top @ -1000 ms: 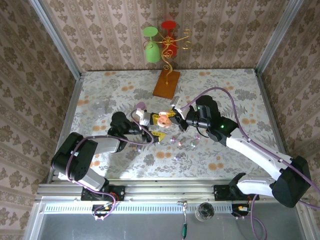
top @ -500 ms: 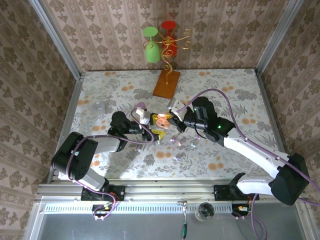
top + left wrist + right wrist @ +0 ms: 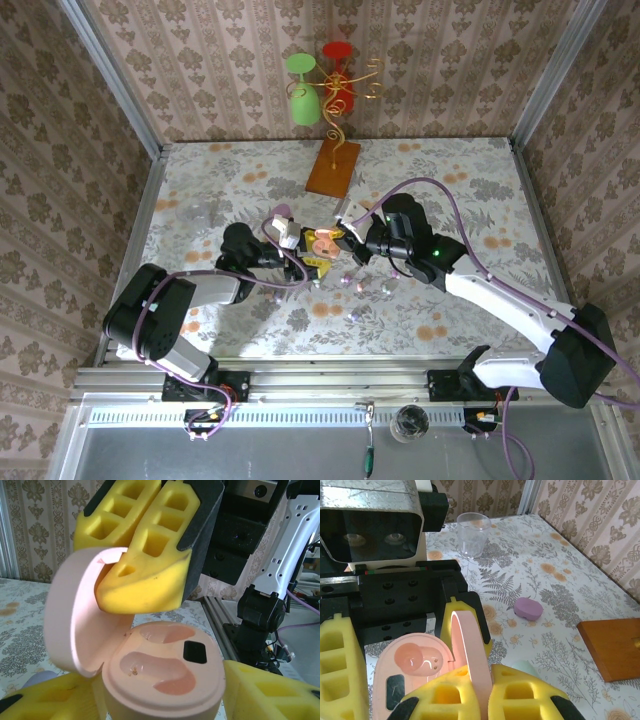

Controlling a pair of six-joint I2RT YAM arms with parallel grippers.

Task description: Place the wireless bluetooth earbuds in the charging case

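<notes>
Clamped open pink oval plastic charging case between left gripper pads for steadiness; pinched lid in right gripper, presumably propping it.

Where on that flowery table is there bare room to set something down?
Bare: the table right of the wooden base, and the far-left corner behind the clear cup. Crowded: mid-table, under the pink case and around the loose earbuds.

Stock on table: one purple case, one clear cup, two goblets, green and red, one stand, several loose earbuds, too small to tally.
</notes>
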